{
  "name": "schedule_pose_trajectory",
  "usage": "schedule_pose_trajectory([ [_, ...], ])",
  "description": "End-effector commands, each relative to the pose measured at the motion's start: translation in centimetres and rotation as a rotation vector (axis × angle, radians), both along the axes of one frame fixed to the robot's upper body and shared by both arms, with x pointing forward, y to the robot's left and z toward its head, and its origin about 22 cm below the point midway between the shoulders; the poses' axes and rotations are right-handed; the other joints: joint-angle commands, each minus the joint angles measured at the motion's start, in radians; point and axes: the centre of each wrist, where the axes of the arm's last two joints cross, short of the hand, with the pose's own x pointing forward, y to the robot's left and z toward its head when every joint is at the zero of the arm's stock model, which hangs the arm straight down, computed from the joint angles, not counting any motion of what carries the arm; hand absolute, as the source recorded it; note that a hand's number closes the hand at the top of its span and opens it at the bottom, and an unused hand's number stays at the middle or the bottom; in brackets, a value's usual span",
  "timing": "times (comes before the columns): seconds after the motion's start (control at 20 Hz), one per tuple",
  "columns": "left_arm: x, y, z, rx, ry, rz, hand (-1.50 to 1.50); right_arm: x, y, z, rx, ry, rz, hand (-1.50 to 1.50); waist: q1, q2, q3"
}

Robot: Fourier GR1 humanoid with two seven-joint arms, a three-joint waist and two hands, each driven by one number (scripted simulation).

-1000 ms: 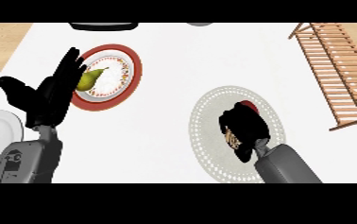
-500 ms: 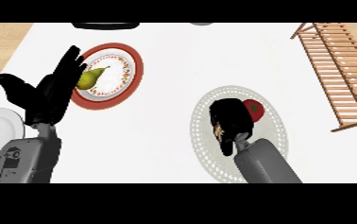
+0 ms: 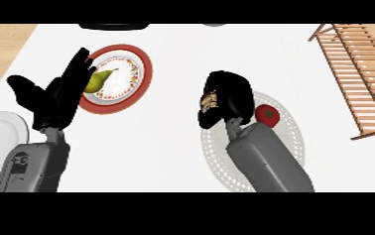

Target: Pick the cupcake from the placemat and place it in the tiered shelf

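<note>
My right hand (image 3: 228,96) is curled round the cupcake (image 3: 209,103), whose tan ribbed wrapper shows at the hand's left side. The hand sits over the upper left edge of the round pale lace placemat (image 3: 289,145). Most of the cupcake is hidden by the fingers. The wooden slatted tiered shelf (image 3: 350,60) stands at the far right, well apart from the hand. My left hand (image 3: 55,97) rests open at the left, fingers up, overlapping the edge of a red-rimmed plate.
A red tomato-like item (image 3: 267,115) lies on the placemat just right of my right hand. The red-rimmed plate (image 3: 130,63) holds a green pear (image 3: 98,81). A white plate (image 3: 10,130) shows at the left edge, a dark object (image 3: 113,27) at the top.
My right hand has moved up and left off the placemat's middle with the cupcake in it, uncovering the red item. The left hand has stayed put.
</note>
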Motion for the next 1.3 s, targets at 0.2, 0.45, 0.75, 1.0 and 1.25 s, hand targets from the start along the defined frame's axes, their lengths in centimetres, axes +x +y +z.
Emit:
schedule_pose_trajectory([
  [0.2,1.0,1.3,0.4,-0.001,0.0,0.036,0.0,-1.3,1.8,8.8,0.184,-0.347,-0.158,1.5,-0.031,-0.005,-0.001],
  [0.45,-2.3,0.4,-0.3,0.013,-0.009,0.02,0.0,-2.5,1.2,14.3,0.222,-0.417,-0.287,1.5,-0.02,-0.01,-0.001],
  [0.75,-0.7,1.8,0.4,-0.012,0.0,0.041,0.0,-0.9,-5.3,19.3,0.095,-0.457,-0.395,1.5,-0.032,-0.006,-0.001],
  [1.0,-0.6,1.6,-1.4,0.001,0.006,0.03,0.0,-0.2,-9.3,20.9,0.106,-0.448,-0.484,1.5,-0.033,-0.003,-0.001],
  [1.25,-0.9,1.6,-0.6,0.003,-0.012,0.028,0.0,-0.7,-15.0,19.9,0.046,-0.456,-0.574,1.5,-0.033,-0.004,0.0],
])
